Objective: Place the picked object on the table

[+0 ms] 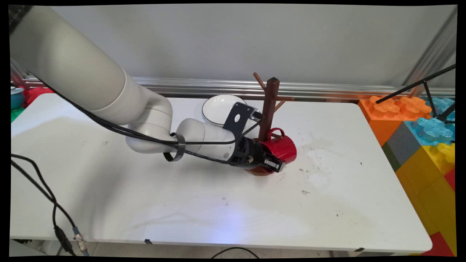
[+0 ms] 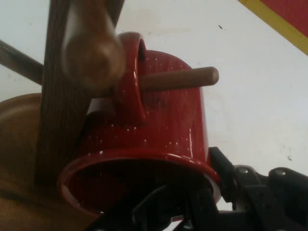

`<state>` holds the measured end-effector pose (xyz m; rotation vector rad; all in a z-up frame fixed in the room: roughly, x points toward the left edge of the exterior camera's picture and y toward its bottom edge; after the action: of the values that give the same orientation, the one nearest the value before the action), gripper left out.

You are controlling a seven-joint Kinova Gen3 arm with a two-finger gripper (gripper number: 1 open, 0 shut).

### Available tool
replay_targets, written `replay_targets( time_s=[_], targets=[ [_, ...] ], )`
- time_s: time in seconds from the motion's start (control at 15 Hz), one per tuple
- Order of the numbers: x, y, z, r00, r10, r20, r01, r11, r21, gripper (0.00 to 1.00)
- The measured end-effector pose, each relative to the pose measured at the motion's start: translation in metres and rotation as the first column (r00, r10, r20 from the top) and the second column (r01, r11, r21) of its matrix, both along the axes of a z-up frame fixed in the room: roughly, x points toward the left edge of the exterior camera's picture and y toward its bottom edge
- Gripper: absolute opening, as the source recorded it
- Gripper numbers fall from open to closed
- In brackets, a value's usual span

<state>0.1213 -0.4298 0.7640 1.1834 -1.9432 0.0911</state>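
A red speckled mug (image 1: 283, 147) lies tilted on its side against a dark wooden mug tree (image 1: 270, 109), low by the tree's round base (image 1: 259, 171). My gripper (image 1: 273, 163) is shut on the mug's rim, coming in from the left. In the hand view the mug (image 2: 163, 125) opens toward the camera. One black finger (image 2: 219, 168) lies outside its wall and the other is inside. A wooden peg (image 2: 180, 79) passes through the mug's handle (image 2: 130, 82), beside the post (image 2: 60, 125). A second, blurred peg crosses in front of the post.
A white bowl (image 1: 218, 107) sits just behind my wrist, left of the tree. Large coloured building blocks (image 1: 418, 138) stand off the table's right edge, with black tripod legs (image 1: 418, 85) above them. Black cables (image 1: 43, 193) hang over the front left corner.
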Motion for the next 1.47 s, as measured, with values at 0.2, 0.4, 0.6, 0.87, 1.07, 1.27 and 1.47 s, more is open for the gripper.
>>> replay_targets(
  time_s=[0.2, 0.4, 0.6, 0.87, 1.07, 1.27, 1.47],
  targets=[
    [0.002, 0.0, 0.001, 1.0, 0.0, 0.0, 0.0, 1.0, -0.006, 0.0],
    [0.004, 0.002, 0.004, 1.0, -0.003, -0.002, 0.003, 1.0, -0.011, 0.0],
    [0.007, 0.004, 0.009, 1.0, -0.008, -0.007, 0.008, 1.0, -0.015, 0.0],
    [0.009, 0.011, 0.019, 1.0, -0.019, -0.018, 0.018, 1.0, -0.016, 0.0],
    [0.01, 0.017, 0.026, 0.999, -0.028, -0.026, 0.028, 0.999, -0.016, 0.0],
    [0.012, 0.025, 0.035, 0.998, -0.044, -0.037, 0.044, 0.999, -0.016, 0.0],
    [0.013, 0.034, 0.045, 0.997, -0.066, -0.048, 0.065, 0.998, -0.018, 0.0]
  ],
)
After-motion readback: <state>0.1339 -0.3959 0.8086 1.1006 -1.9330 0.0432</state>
